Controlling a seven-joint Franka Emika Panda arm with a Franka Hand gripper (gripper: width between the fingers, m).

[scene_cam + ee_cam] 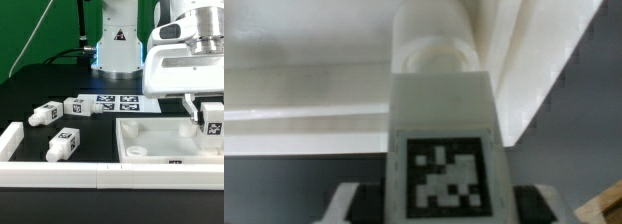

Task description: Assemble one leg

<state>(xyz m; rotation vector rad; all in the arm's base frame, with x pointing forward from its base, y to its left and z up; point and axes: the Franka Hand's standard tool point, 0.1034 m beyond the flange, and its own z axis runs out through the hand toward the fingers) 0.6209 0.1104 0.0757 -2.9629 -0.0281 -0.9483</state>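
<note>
1. The claw (209,108) is pinching one leg (212,124) between its two fingers, so it is closed on that leg.
2. The leg is held at the exterior view's right, over the right end of the big white tray (140,150). It is not lying on the black counter (40,85).
3. In the wrist view, the leg (441,110) is pointing its round end at a corner of the tray (295,90). I cannot tell if the tip is touching the tray yet.
4. Three more legs are lying loose on the counter toward the exterior view's left: one (42,114), one (78,105) and one (63,145). The right one is lying just beside the marker board (120,102). Nothing is holding them.
5. I think the robot is working on the step where it brings the leg to its place on the tray and lines it up.
6. Next, I think the claw needs to be opening, letting go of the leg in the corner. I cannot see a hole there, so knowing if the leg sits well is the hard part. A crooked leg could be slipping off the rim.
</note>
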